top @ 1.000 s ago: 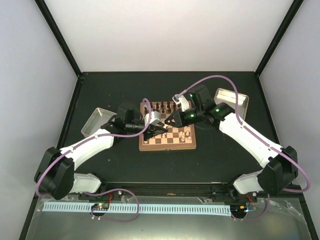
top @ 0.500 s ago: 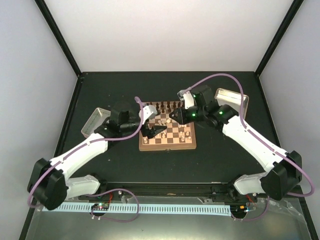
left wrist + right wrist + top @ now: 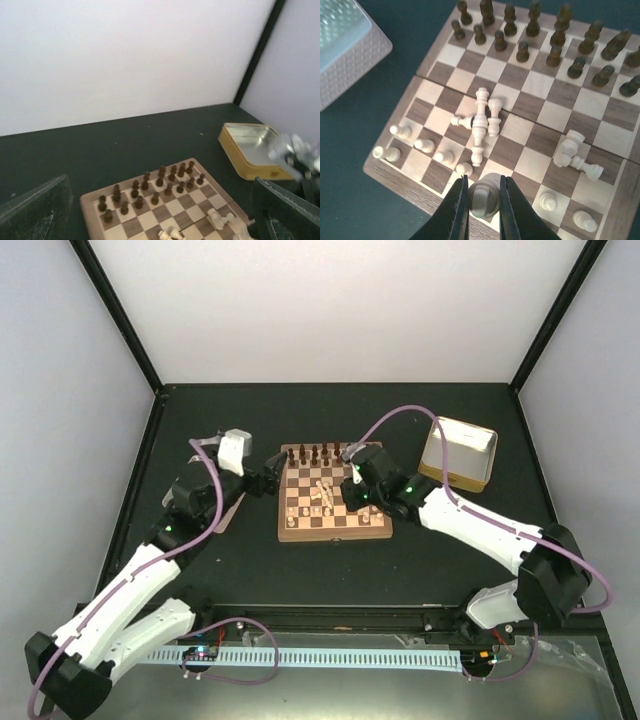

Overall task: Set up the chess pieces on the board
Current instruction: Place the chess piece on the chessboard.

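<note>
The board [image 3: 381, 528] lies mid-table, with dark pieces [image 3: 315, 453] standing in its two far rows. Pale chess pieces [image 3: 481, 120] lie tipped in a heap on the middle squares, and two more [image 3: 572, 150] lie to their right. Several pale pawns [image 3: 425, 145] stand along the near edge. My right gripper [image 3: 484, 189] hangs over the near squares, shut on a pale chess piece [image 3: 483, 199] that I see end-on. My left gripper [image 3: 264, 482] is off the board's left edge, open and empty. In its wrist view both fingers [image 3: 37, 207] frame the board [image 3: 95, 200].
A yellow tin [image 3: 459, 454] with a pale inside sits right of the board, also in the left wrist view as the tin [image 3: 247, 160]. A white tray [image 3: 342, 50] stands left of the board; my left arm covers it in the top view.
My left gripper opened and drew back left off the board. My right gripper closed on a pale piece and shifted toward the board's near side, uncovering the yellow tin.
</note>
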`<state>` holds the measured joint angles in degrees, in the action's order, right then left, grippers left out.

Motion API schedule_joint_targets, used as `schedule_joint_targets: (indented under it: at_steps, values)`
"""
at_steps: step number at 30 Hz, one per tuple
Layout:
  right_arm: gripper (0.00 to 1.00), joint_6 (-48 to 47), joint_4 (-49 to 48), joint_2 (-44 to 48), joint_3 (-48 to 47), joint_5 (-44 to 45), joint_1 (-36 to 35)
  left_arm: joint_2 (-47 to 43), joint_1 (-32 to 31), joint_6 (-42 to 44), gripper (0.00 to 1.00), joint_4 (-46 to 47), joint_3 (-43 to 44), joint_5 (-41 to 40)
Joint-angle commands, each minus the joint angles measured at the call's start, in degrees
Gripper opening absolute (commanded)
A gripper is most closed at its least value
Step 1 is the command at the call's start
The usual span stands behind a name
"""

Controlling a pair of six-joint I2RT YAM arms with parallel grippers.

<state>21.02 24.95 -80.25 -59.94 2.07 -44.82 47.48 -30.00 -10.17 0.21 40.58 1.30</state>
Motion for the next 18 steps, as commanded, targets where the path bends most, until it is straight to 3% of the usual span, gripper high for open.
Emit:
schedule_joint_targets:
  at_steps: [1,7,18]
  values:
    - [0.07,-1.2,-7.3,-1.9,3.2,6.3,-3.1,-4.8,2.3,-6.3,0.99,-7.3,-0.9,-7.3]
    - [0.07,1.0,-10.8,-5.4,5.4,5.1,-4.2,-9.2,3.8,-6.8,0.99,-9.7,-2.4,-4.8]
    - [0.07,2.3,-10.0,-8.1,7.9,10.4,-8.2,-8.1,4.0,-4.6,0.99,-8.0,-2.6,1.0]
